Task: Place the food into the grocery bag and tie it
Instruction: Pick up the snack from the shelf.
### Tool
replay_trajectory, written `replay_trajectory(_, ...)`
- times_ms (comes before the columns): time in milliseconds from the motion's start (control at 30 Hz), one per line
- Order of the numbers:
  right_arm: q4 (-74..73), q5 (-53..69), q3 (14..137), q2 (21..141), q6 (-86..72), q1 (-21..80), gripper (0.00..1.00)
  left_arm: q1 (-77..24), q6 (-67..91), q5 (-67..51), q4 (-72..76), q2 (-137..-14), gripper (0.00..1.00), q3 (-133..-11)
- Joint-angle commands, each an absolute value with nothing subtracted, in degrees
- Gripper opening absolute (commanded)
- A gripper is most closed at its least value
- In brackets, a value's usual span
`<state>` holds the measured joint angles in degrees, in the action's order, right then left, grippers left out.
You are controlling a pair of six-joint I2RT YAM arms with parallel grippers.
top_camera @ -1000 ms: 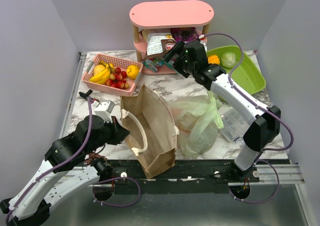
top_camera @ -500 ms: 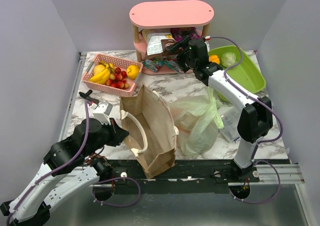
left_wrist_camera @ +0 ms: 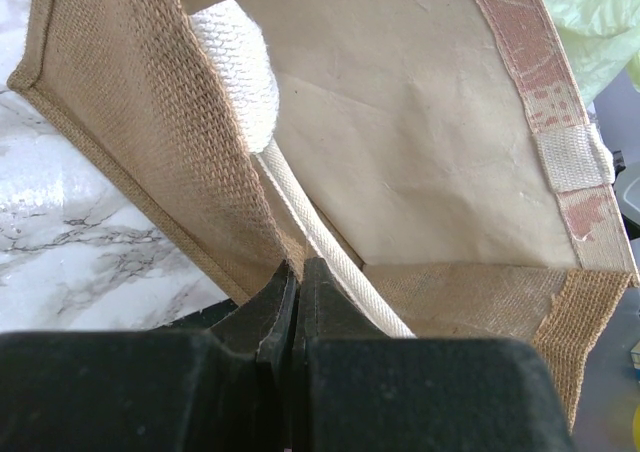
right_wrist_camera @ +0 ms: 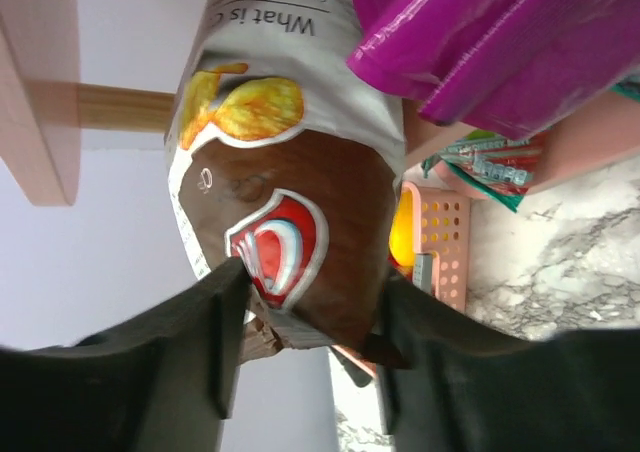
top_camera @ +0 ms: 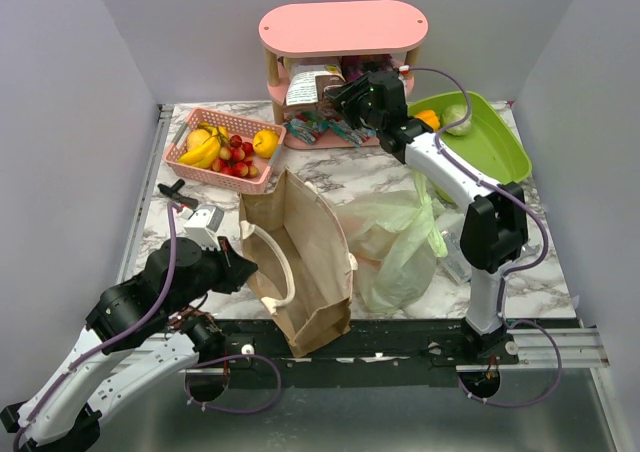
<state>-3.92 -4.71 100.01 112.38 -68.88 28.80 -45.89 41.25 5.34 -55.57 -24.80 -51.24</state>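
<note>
The white-and-brown snack pack [top_camera: 305, 84] [right_wrist_camera: 290, 192] stands on the middle level of the pink shelf [top_camera: 340, 27]. My right gripper [top_camera: 335, 94] [right_wrist_camera: 312, 277] has a finger pressed on each side of its lower end. A purple pack [right_wrist_camera: 480, 42] lies beside it on the shelf. The pale-green grocery bag [top_camera: 395, 242] lies crumpled at mid-table, right of the brown bag [top_camera: 300, 262] [left_wrist_camera: 400, 122]. My left gripper [top_camera: 243, 262] [left_wrist_camera: 297, 264] is shut on that brown bag's left rim. An orange vegetable [top_camera: 428, 119] sits in the green tub [top_camera: 490, 142].
A pink basket [top_camera: 200, 118] of bananas, cherries and a lemon stands at the back left. Green snack packets [top_camera: 325, 129] lie at the shelf's foot. A clear plastic packet [top_camera: 462, 237] lies right of the grocery bag. A small black-and-white tool [top_camera: 195, 212] lies at left.
My right arm has reached back to the shelf, and its fingers have closed from wide open onto the snack pack. The left arm has stayed put.
</note>
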Motion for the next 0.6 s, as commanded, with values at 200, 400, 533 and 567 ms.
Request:
replay_trajectory(200,-2.04,-0.4,104.26,115.36,-67.81,28.28,0.11,-46.16,41.53,4.03,-57.17,-24.69,0.0,-52.35)
replay_trajectory(400,-2.69,3.67,103.59,114.14,-66.3,28.3,0.03,-46.2,41.25,4.55,-57.45,-25.75,0.0,-53.7)
replay_trajectory(533,-2.9,5.88,101.06,111.26,-66.05,28.3,0.01,-46.21,40.9,5.07,-57.65,-26.47,0.0,-54.26)
replay_trajectory(567,-2.9,6.63,100.23,110.46,-65.86,28.3,0.01,-46.22,40.95,5.13,-57.74,-26.67,0.0,-54.47)
